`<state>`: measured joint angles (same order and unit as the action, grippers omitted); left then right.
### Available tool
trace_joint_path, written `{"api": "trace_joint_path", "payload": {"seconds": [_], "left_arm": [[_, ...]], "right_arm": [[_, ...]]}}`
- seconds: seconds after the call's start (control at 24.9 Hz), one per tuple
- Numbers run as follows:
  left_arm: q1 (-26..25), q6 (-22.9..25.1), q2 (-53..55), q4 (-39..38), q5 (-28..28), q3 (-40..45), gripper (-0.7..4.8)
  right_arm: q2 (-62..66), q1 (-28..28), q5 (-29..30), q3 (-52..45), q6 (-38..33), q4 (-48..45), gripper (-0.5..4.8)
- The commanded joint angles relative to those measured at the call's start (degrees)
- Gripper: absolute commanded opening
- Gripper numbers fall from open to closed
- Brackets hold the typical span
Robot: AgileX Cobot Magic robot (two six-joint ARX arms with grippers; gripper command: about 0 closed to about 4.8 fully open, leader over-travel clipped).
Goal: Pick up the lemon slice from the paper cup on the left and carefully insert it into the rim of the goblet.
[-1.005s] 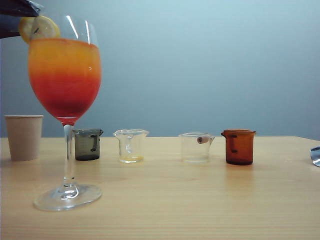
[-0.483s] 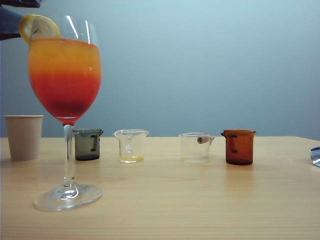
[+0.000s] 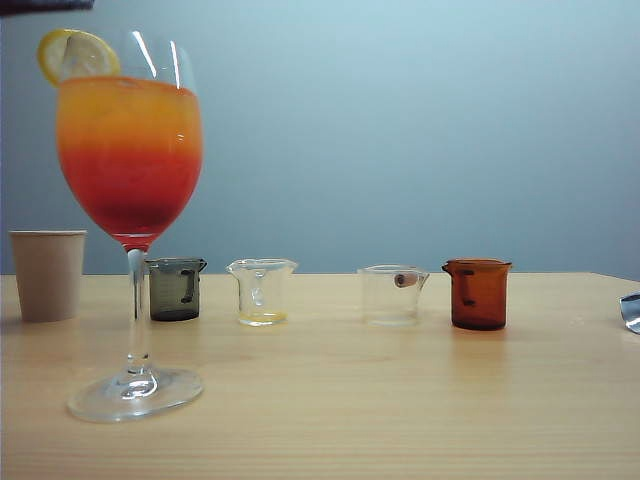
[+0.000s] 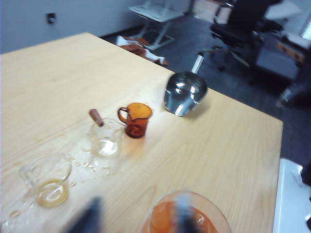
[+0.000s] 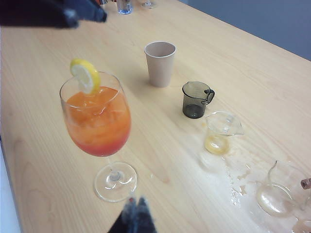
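Lemon slice (image 3: pixel 76 54) sits wedged upright on the goblet (image 3: pixel 130 160) rim, on the side toward the exterior view's left; nothing is touching it. In the right wrist view the slice (image 5: pixel 85 75) stands on the rim of the goblet (image 5: pixel 97 121), half in, half out over the orange-to-red drink.

Left gripper (image 4: pixel 133 221): only blurred dark fingers at the frame edge of its own wrist view, above the goblet mouth (image 4: pixel 184 218); they stand apart with nothing between them, so released. In the exterior view just a dark sliver of that arm (image 3: pixel 45 5) at the top left corner, above the slice and clear of it. From the right wrist view the left gripper (image 5: pixel 90 12) hangs near the slice but apart.

Right gripper (image 5: pixel 133 218): dark fingertips pressed together at the frame edge, clenched on nothing, near the goblet foot.

Paper cup (image 3: pixel 47 275) stands upright on the table (image 3: pixel 400 400) left of the goblet, behind its foot. To the right in a row: grey beaker (image 3: pixel 176 288), clear beaker (image 3: pixel 262 292) with a little yellow liquid, a second clear beaker (image 3: pixel 392 294), amber beaker (image 3: pixel 478 294). Wet spots on the table around the clear ones. A metal scoop (image 4: pixel 184 92) lies beyond the amber beaker.
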<state>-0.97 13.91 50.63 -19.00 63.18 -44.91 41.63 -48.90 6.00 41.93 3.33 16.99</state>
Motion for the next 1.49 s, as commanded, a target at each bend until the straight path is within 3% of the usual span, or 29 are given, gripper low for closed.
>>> {"api": "trace_joint_path", "payload": {"seconds": [0.04, 0.16, 0.28, 0.4, 0.6, 0.68, 0.8, 1.13, 1.25, 1.49], "left_arm": [[0.0, -3.8, -1.2, 1.3, -2.2, -1.8, -0.04], [0.2, -4.8, -3.4, 1.8, -7.2, -2.9, -0.05], [0.1, -8.5, -9.4, 2.3, -16.3, -3.1, -0.05], [0.1, -8.9, -16.6, 0.9, -26.6, -3.1, -0.05], [0.1, -10.1, -23.4, -3.0, -37.5, -1.7, -0.05], [0.1, -10.4, -25.8, -3.7, -40.1, -0.6, -0.05], [0.1, -14.9, -31.7, -3.7, -47.2, 3.5, -0.05], [0.1, -16.2, -38.8, -3.7, -53.2, 10.3, -0.05], [0.1, -16.3, -41.9, -3.6, -55.3, 15.0, -0.05], [0.1, -16.1, -44.3, -2.7, -52.6, 21.5, -0.05]], "right_arm": [[-0.2, 0.1, -1.0, 0.4, 0.1, -2.4, -0.03], [-0.3, 0.1, -3.1, 0.4, 0.1, -4.0, -0.03], [-1.1, 0.2, -6.5, 0.4, 0.1, -5.9, -0.03], [-2.0, 0.2, -11.8, 0.4, 0.1, -6.0, -0.03], [-2.6, 0.2, -18.0, 0.3, 0.1, -6.1, -0.03], [-2.6, 0.2, -18.1, 0.3, 0.1, -6.2, -0.03], [-3.3, 0.2, -18.1, -1.5, 0.1, -8.6, -0.03], [-7.1, 0.2, -23.4, -8.4, 0.1, -14.2, -0.03], [-10.3, 0.2, -28.8, -13.0, 0.0, -16.0, -0.03], [-11.2, 0.2, -29.9, -15.0, -0.1, -14.8, -0.03]]}}
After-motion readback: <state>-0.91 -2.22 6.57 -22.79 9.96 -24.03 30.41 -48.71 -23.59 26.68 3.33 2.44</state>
